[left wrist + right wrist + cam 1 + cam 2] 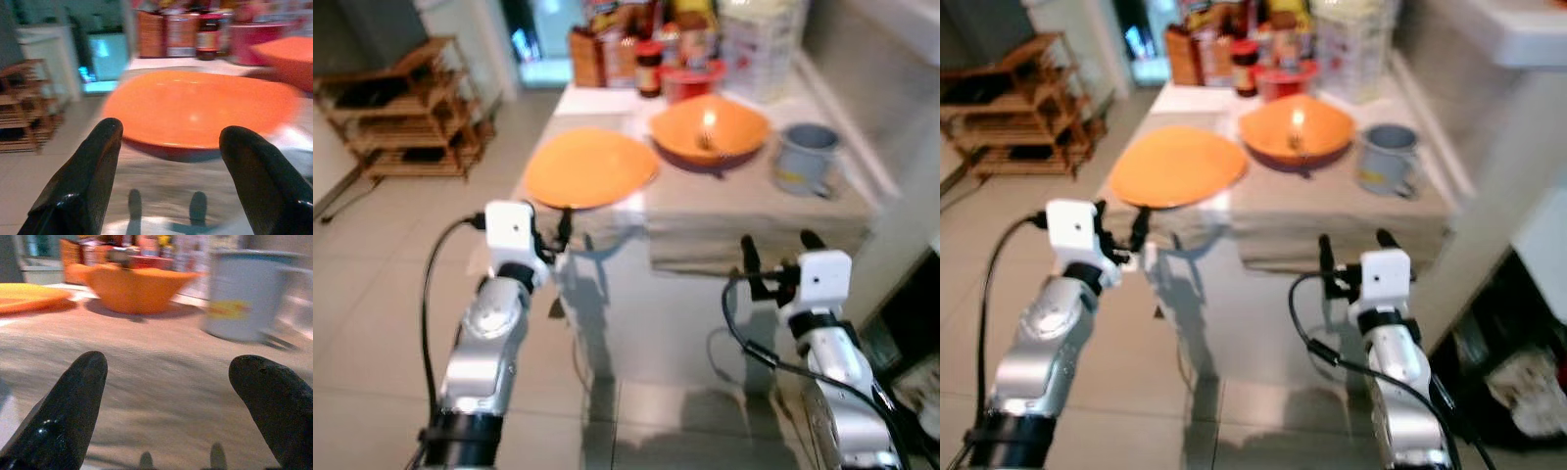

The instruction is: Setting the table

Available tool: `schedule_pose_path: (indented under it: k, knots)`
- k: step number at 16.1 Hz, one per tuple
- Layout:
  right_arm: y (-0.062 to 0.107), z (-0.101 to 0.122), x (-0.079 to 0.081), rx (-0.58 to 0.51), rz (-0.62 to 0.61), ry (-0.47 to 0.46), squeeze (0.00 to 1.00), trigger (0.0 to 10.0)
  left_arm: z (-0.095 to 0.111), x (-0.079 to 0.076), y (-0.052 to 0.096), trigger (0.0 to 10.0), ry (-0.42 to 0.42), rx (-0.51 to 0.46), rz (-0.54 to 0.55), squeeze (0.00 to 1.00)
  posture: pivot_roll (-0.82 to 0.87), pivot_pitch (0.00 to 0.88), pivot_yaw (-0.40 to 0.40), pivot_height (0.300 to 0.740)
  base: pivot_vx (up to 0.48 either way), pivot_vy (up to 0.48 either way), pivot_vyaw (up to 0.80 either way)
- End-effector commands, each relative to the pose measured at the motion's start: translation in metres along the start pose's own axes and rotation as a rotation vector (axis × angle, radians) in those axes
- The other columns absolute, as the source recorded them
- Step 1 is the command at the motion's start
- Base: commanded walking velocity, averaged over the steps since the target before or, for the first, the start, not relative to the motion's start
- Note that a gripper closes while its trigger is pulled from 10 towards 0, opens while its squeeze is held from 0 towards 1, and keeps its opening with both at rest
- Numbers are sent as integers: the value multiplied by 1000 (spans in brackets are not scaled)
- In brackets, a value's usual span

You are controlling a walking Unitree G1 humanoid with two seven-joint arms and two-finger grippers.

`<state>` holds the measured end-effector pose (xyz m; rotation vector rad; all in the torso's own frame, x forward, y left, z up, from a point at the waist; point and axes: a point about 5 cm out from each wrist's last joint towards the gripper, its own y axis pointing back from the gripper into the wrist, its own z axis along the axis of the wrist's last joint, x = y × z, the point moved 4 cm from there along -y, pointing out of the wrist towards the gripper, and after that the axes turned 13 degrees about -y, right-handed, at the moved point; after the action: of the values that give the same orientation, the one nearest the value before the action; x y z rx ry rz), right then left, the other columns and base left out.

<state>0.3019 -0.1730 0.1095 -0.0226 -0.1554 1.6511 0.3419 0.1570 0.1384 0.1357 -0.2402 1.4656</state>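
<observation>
two end effectors hover released at the table (744,211) edge: left end effector (168,169) facing the orange plate (590,166), right end effector (171,406) idle. i'd slide the left fingers (83,171) under the plate's 6 o'clock rim, level and slow.

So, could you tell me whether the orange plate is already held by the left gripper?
No, the left gripper is open, short of the orange plate.

left gripper (551,238) is sitting spread at the table (744,211) edge, orange plate (589,166) lying straight ahead. right gripper (778,257) is facing bare cloth, open lane running up to the orange bowl (710,130) and grey mug (806,157). jars and bottles (636,44) are crowding the far end behind them.
</observation>
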Motion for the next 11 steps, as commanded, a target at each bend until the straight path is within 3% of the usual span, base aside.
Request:
schedule_pose_path:
  k: [1,7,11]
  knots:
    - [0,-1,10,6,27,0,0,10000,-10,8,4,10000,-15,41,25,0,-155,0,78,735,0,0,0]
    - [-2,-4,10,21,24,1,0,10000,-15,6,3,10000,4,73,12,0,-154,0,76,735,0,0,0]
    - [1,-7,12,28,28,-4,0,10000,-4,19,-6,10000,-49,32,31,0,-147,0,76,735,0,0,0]
